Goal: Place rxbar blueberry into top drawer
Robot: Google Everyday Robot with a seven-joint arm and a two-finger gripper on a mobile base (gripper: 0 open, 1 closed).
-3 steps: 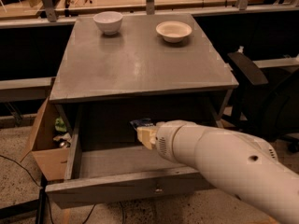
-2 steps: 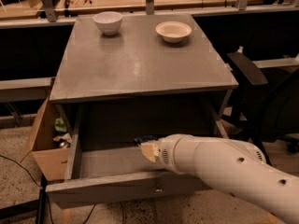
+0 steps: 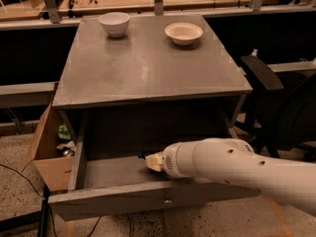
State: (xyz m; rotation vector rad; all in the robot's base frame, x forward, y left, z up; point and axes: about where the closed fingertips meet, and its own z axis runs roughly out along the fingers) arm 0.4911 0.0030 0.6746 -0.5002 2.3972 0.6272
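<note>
The pincer (image 3: 149, 161) is hanging low inside the open top drawer (image 3: 113, 173). The rxbar blueberry (image 3: 142, 155) is showing as a dark sliver at its ten o'clock tip. I cannot tell the grip or the bar's long axis.

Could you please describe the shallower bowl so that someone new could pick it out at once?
Start at the grey cabinet top, above the open top drawer with the robot's hand inside it. Two bowls stand near its far edge; the shallow bowl is the one on the right. It is wide, low and cream, while the deeper bowl on the left is taller and whiter.
</note>
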